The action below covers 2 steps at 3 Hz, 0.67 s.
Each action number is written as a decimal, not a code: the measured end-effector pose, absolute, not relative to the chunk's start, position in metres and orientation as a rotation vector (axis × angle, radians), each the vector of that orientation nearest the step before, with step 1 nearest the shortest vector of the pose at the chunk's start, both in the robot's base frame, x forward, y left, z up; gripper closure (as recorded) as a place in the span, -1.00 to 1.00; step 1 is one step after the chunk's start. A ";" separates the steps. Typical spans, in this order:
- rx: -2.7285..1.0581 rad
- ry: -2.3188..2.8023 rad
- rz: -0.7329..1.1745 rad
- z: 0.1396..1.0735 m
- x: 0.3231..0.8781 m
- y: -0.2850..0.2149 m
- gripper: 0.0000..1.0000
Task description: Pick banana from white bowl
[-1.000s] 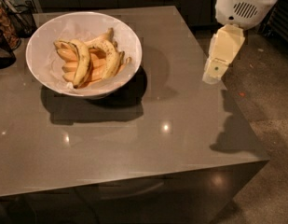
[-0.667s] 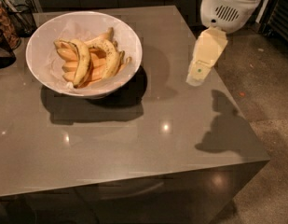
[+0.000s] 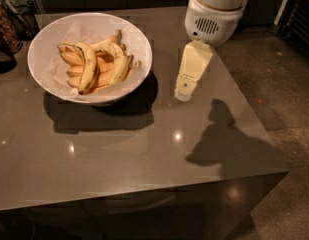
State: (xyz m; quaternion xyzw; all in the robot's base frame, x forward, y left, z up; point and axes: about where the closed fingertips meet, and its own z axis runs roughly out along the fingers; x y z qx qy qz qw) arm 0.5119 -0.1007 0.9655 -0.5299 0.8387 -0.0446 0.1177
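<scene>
Gripper (image 3: 184, 90) has moved closer, hovering near white bowl (image 3: 44, 59) holding banana (image 3: 88, 68).

So the arm (image 3: 216, 6) shows at the top edge, right of centre: a fat white housing with a patch of vent slots on its face. Under it hangs the gripper (image 3: 184, 90), a pale cream wedge that narrows toward its tip and leans a bit to the left, tip pointing down, just up and right of the frame's middle.
</scene>
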 end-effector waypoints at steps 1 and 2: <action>-1.535 2.443 -0.128 0.967 0.515 -0.099 -1.00; -1.500 2.446 -0.070 0.969 0.521 -0.087 -1.00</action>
